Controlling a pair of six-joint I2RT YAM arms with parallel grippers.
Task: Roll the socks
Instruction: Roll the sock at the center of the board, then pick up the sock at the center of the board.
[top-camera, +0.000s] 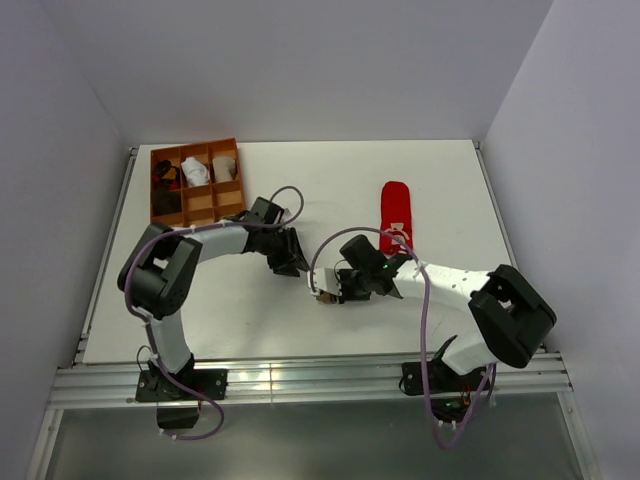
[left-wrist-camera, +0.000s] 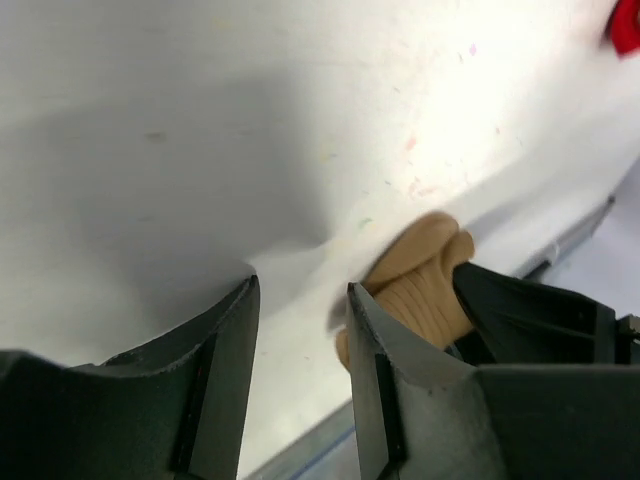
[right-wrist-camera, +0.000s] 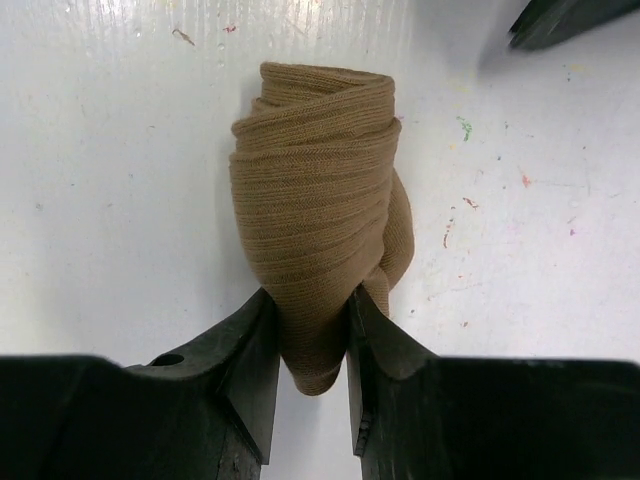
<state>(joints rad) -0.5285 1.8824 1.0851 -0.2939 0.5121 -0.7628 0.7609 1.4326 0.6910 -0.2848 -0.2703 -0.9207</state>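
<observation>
right gripper: clamps tan sock | axis: along gripper, pointing away

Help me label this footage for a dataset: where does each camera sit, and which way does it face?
Top external: above and behind the arm bases, looking down on the white table; both arms, the red sock and a brown divided tray show.
Left wrist: on the left arm, facing down at the tabletop past its own open left gripper.
Right wrist: on the right arm, facing down past the right gripper, which is closed on the rolled tan sock.
Shared: both wrist views show the tan sock.
</observation>
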